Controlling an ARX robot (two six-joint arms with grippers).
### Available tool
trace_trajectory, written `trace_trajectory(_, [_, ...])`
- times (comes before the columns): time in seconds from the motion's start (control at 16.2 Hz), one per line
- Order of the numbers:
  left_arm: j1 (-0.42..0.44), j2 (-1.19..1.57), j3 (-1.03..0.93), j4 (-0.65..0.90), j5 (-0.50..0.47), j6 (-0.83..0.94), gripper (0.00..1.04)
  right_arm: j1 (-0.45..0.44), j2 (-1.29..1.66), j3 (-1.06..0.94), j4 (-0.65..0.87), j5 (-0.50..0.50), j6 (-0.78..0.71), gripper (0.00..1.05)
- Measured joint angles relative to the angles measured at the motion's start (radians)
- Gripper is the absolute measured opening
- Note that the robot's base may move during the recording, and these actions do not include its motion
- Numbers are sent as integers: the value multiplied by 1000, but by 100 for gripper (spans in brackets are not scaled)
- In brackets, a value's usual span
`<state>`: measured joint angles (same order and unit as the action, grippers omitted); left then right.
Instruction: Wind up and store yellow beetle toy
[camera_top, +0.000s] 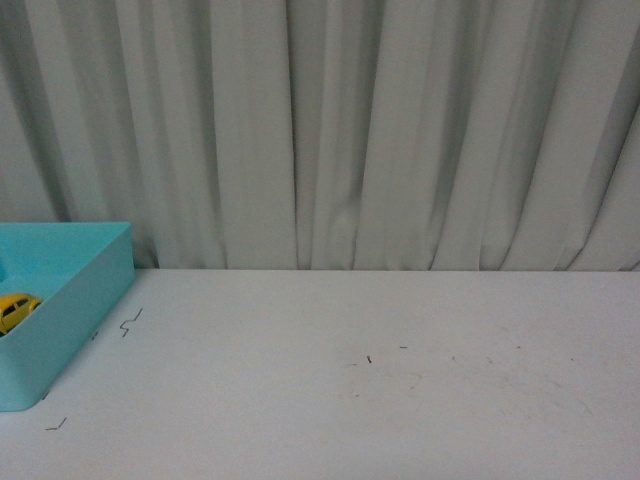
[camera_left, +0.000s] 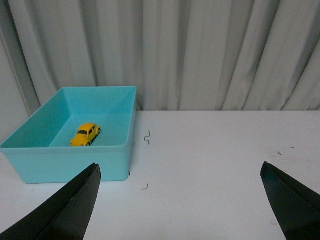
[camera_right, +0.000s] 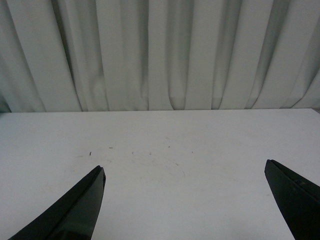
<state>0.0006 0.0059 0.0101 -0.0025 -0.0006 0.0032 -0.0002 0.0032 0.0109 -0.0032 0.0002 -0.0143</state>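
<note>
Sitting inside the teal bin (camera_left: 117, 97) on the white surface (camera_left: 215, 150): the beetle (camera_left: 85, 134), upright on its wheels. Hovering spread wide and empty, short of the bin: left pincer (camera_left: 182, 200). Likewise spread over bare surface: right pincer (camera_right: 185, 200).

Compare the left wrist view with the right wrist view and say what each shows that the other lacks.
Only the left wrist view shows the teal bin with the yellow toy sitting inside it, apart from the open left end effector, plus small dark marks on the table beside the bin. Only the right wrist view shows the open, empty right end effector over bare table. Both share the white table and the pleated curtain behind it.
</note>
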Motion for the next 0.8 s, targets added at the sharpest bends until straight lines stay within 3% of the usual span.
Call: trace_trajectory(0.8, [0,0,0,0,0,0,98,0,0,0,0,0,0,98])
